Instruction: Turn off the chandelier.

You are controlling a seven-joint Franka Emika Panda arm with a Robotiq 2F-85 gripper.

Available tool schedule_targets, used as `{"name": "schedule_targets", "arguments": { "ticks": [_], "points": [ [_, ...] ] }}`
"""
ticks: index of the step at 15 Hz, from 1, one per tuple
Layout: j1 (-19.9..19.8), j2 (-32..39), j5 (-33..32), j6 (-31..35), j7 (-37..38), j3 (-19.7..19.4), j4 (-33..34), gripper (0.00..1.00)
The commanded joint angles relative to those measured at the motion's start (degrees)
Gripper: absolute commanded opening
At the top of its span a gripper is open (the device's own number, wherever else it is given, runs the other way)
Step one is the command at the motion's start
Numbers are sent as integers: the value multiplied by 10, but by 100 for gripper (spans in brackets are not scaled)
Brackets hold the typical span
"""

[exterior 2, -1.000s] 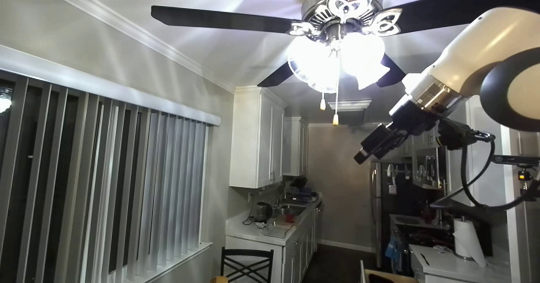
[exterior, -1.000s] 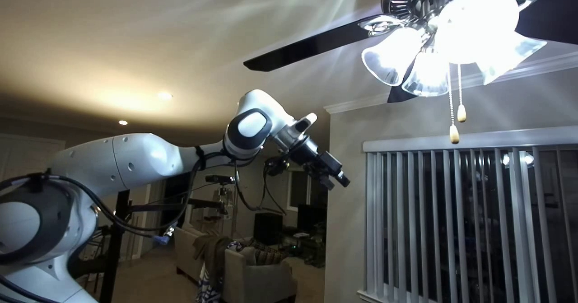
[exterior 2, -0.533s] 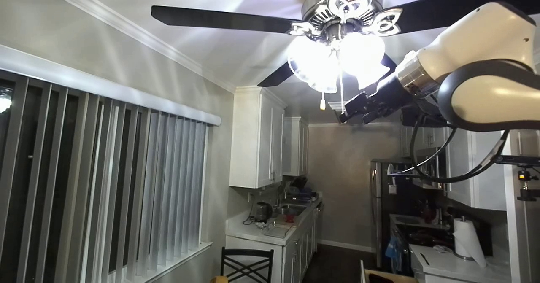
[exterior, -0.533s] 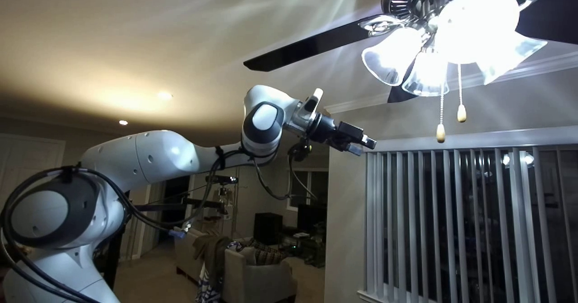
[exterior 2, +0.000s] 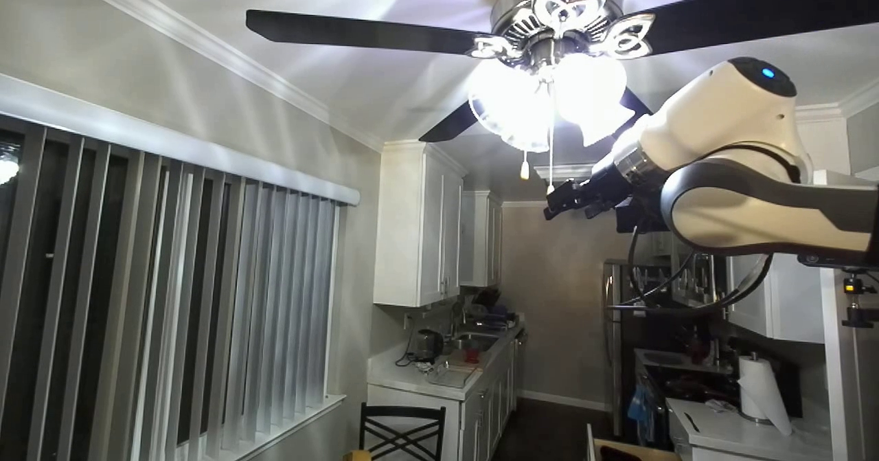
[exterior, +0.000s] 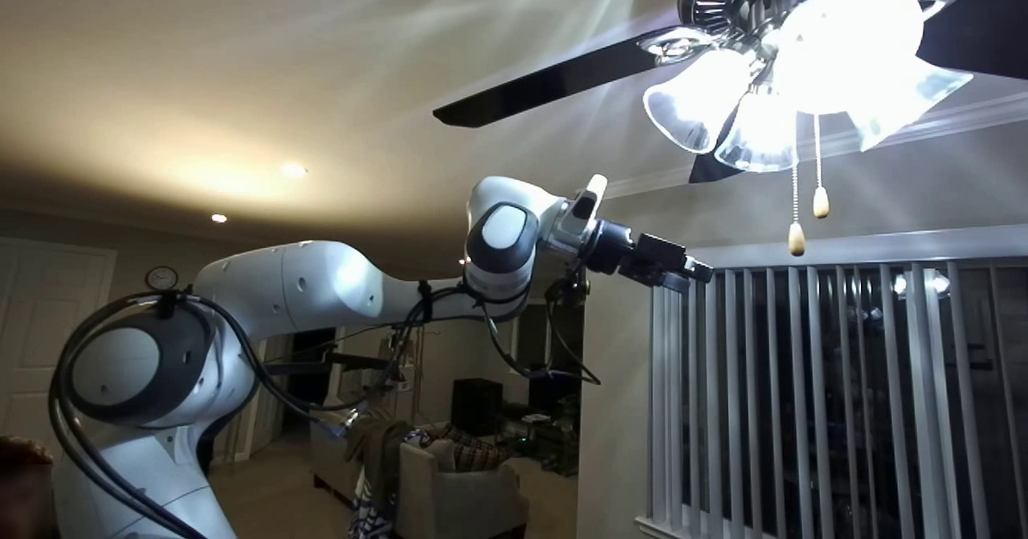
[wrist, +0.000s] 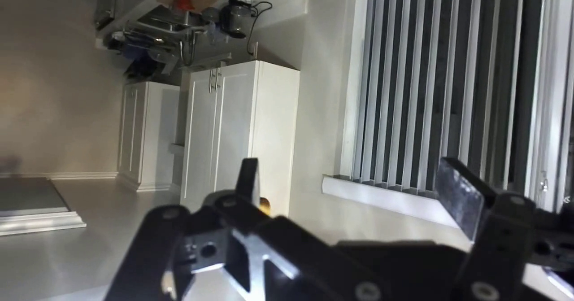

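The chandelier is a ceiling fan light with several frosted shades, lit brightly in both exterior views. Two pull chains hang below it: a longer one with a wooden knob and a shorter one with its knob. My gripper is open and empty, left of the longer knob and slightly lower. In an exterior view the gripper overlaps the bottom of the longer knob. In the wrist view the gripper has wide-apart fingers; a rounded orange-yellow end, probably a knob, is partly hidden behind one finger.
Dark fan blades spread from the hub above my arm. Vertical blinds cover a window behind the chains. White cabinets stand farther back. A small recessed light glows on the ceiling. An armchair is below.
My arm has moved toward the chains; the gripper has swung up from pointing down, then dipped slightly. The longer chain sways, shifting left and then partly back. The shades stay lit.
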Motion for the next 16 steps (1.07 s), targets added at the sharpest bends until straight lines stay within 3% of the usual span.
{"name": "schedule_targets", "arguments": {
  "ticks": [1,11,16],
  "points": [
    [-34,22,-23,18,52,10,16,100],
    [-59,87,-37,-4,76,4,123,100],
    [-69,126,-82,-23,98,15,168,100]
  ]
}}
